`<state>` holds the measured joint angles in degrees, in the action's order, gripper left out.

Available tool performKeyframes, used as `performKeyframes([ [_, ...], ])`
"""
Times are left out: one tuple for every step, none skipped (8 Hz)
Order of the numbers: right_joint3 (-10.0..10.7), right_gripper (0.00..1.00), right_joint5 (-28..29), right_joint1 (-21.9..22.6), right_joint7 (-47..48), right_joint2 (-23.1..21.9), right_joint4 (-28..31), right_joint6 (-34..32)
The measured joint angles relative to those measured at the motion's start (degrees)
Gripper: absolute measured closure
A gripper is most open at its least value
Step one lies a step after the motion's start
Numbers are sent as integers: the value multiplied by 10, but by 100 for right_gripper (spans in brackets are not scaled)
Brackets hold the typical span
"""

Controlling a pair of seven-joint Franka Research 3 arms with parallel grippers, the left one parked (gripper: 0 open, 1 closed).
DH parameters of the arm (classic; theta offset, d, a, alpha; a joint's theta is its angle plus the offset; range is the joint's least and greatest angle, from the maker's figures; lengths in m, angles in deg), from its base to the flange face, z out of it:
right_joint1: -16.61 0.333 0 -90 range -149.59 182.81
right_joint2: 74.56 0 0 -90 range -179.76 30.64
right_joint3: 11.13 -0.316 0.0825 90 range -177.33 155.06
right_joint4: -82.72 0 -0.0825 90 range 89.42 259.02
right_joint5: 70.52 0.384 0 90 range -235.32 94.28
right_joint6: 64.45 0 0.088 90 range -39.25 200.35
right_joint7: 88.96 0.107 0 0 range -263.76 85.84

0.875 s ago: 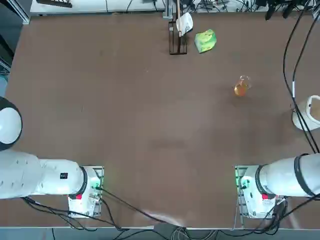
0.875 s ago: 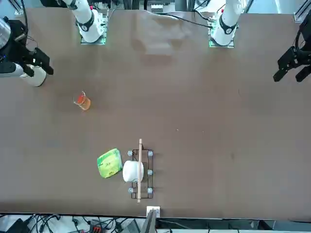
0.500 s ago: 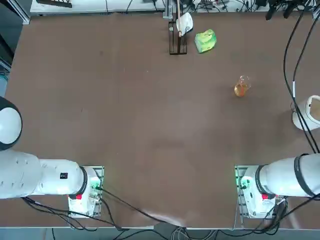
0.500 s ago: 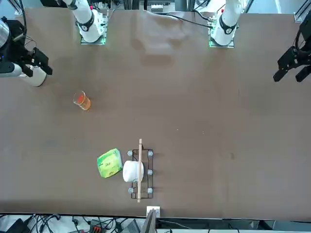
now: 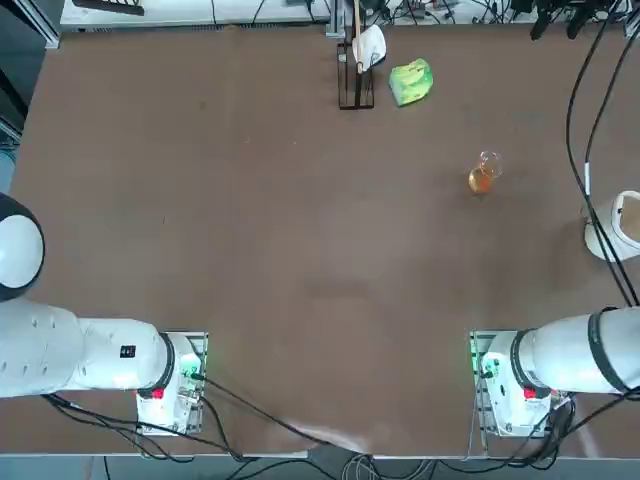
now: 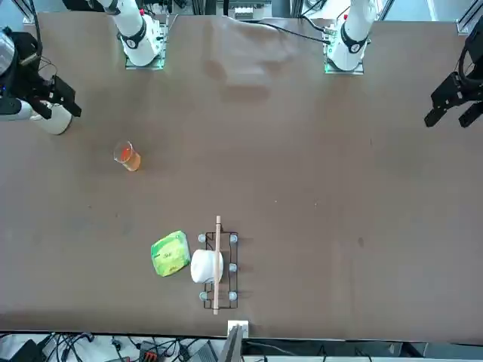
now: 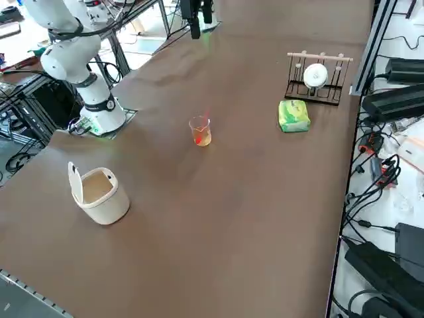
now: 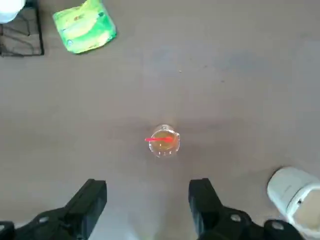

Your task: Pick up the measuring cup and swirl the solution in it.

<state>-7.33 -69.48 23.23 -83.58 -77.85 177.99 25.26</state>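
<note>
The measuring cup (image 5: 483,173) is a tiny clear glass vessel standing upright on the brown table (image 5: 300,250), right of centre. The orange solution (image 8: 162,143) fills its lower part, with a thin red mark across it. My right gripper (image 8: 148,200) hangs high above the table, open, with nothing between its black fingers (image 8: 92,200). From the wrist camera, the measuring cup (image 8: 162,141) lies a little beyond the gap between the fingers. The front view has the right gripper (image 6: 59,102) at the table's edge, over a white cup, well apart from the measuring cup (image 6: 127,156).
A white cup-like container (image 7: 99,192) with an open lid stands near the table's right edge. At the far side are a green packet (image 5: 411,81) and a small wire rack (image 5: 354,70) holding a white piece and a wooden stick. Cables hang over the right edge.
The right gripper has barely shifted and stays open. The measuring cup and the other objects have not moved.
</note>
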Motion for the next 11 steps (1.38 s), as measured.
performKeyframes([
  [-3, 0, 0, 4, 48, 6, 2, 0],
  [-6, 0, -1, 14, 90, 18, 5, 0],
  [-9, 0, -11, 27, 119, 31, 11, 6],
  [-10, 0, -30, 41, 141, 41, 29, 26],
  [-10, 0, -55, 57, 172, 47, 61, 62],
  [-11, 0, -81, 74, 211, 53, 106, 106],
  [-11, 0, -104, 87, 245, 56, 153, 152],
  [-11, 1, -119, 92, 274, 58, 197, 195],
  [-11, 3, -126, 92, 301, 59, 233, 226],
  [-11, 3, -128, 93, 324, 61, 256, 242],
  [-11, 3, -129, 94, 343, 67, 266, 247],
])
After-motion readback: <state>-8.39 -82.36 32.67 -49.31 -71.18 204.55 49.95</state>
